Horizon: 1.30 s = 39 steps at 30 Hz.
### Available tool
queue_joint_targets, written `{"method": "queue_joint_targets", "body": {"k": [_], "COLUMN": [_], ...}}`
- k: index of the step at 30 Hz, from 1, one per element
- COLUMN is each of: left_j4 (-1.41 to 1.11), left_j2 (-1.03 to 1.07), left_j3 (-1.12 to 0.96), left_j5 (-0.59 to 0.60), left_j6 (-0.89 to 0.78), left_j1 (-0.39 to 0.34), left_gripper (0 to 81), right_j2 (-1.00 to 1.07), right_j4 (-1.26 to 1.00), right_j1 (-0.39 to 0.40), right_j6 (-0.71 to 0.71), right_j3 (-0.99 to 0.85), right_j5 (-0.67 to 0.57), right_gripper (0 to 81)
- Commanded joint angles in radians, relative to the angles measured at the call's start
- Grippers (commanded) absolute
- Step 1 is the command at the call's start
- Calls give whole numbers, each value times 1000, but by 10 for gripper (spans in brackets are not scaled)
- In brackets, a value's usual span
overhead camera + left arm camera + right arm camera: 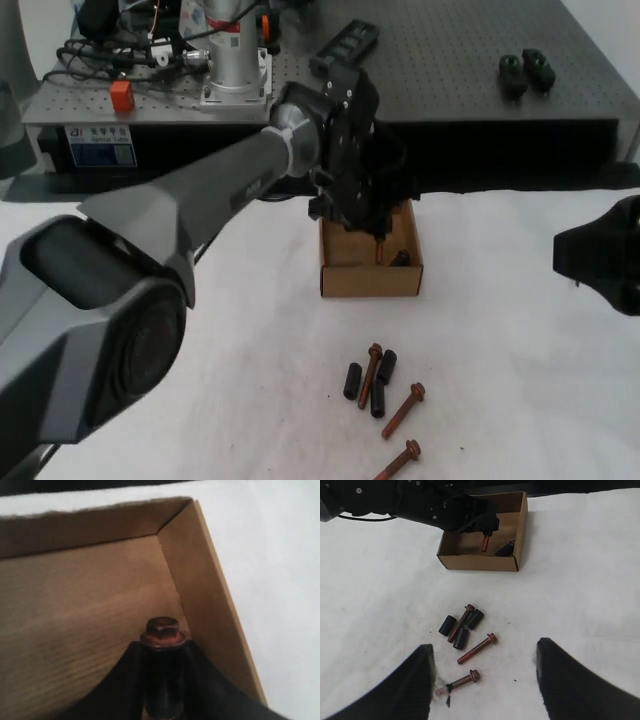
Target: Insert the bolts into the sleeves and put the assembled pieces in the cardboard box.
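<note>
My left gripper (368,212) hangs over the cardboard box (370,278), shut on a copper bolt (162,631) with a dark sleeve below its hex head. The bolt's shank (485,542) points down into the box (470,562). One assembled piece (506,549) lies inside against the right wall. Three loose bolts (460,622) (477,648) (462,680) and three black sleeves (447,625) (474,619) (460,638) lie on the white cloth in front of the box. My right gripper (482,690) stands open off to the right of this cluster, holding nothing.
A dark perforated bench (450,60) with cables, a metal post (232,50) and small black parts (525,72) runs behind the box. The right arm (600,260) sits at the right edge. White cloth (520,380) lies open on both sides of the loose parts.
</note>
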Motion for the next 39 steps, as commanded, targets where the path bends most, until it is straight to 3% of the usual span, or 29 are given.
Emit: {"method": "queue_joint_targets", "body": {"k": [1, 4, 8, 11, 13, 17, 20, 32, 39], "left_j4": [0, 0, 30, 64, 124, 262, 282, 118, 102], "left_j2": [18, 20, -14, -94, -173, -329, -446, -974, -1177], "left_j3": [-24, -24, -40, -41, -39, 4, 118, 791, 999], "left_j5": [63, 88, 95, 61, -24, -347, -450, -469, -451], "left_j6": [-13, -13, -13, 26, 93, 200, 197, 173, 159], "left_j1": [-11, -10, -10, 3, 10, 13, 20, 19, 19], "left_gripper": [213, 334, 333, 281, 233, 190, 188, 188, 188], "right_j2": [-7, -1, 41, 101, 162, 328, 457, 848, 944], "right_j4": [2, 10, 49, 72, 62, 22, -18, -215, -354], "right_j1": [-6, -6, -6, -6, 3, 22, 47, 135, 140], "right_j6": [-11, -11, -11, -20, -36, -36, -23, 121, 279], "right_j3": [-4, -4, -4, -4, -4, -4, -4, -4, -4], "right_j5": [3, 3, 3, 1, -6, -6, -6, -47, -71], "right_gripper": [440, 440, 440, 440, 440, 440, 440, 440, 440]}}
